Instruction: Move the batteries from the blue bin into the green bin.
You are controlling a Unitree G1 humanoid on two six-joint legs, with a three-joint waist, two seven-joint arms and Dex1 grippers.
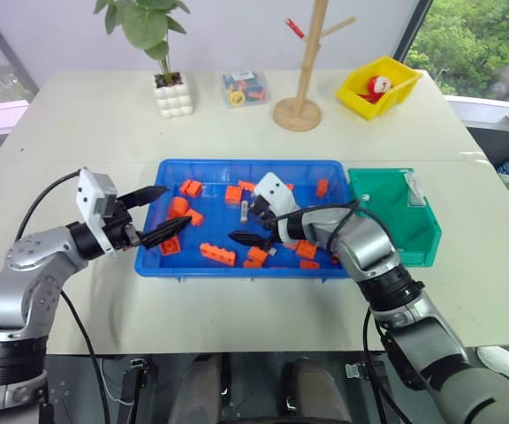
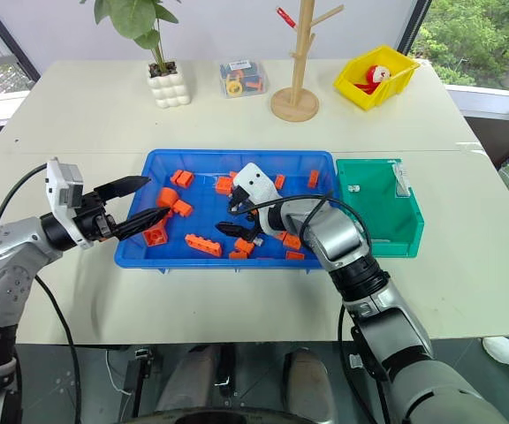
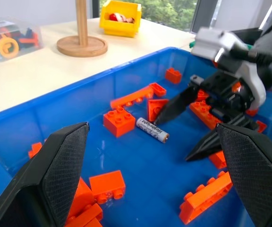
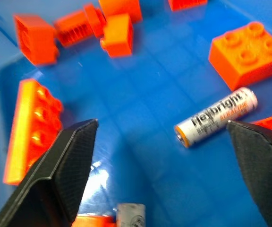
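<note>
The blue bin sits mid-table, strewn with orange bricks. One battery, silvery-white with an orange band, lies flat on the bin's floor beside a square brick; this battery is also in the left wrist view. The end of another battery pokes in close to the camera. My right gripper hangs open low over the bin's middle, with the battery lying near its fingertips and nothing held. At the bin's left rim, my left gripper is open and empty. The green bin adjoins the blue bin's right side, with small silvery pieces inside.
At the table's back stand a potted plant, a clear box of colourful bits, a wooden peg stand and a yellow bin holding a red-white toy. Bare tabletop lies in front of the bins.
</note>
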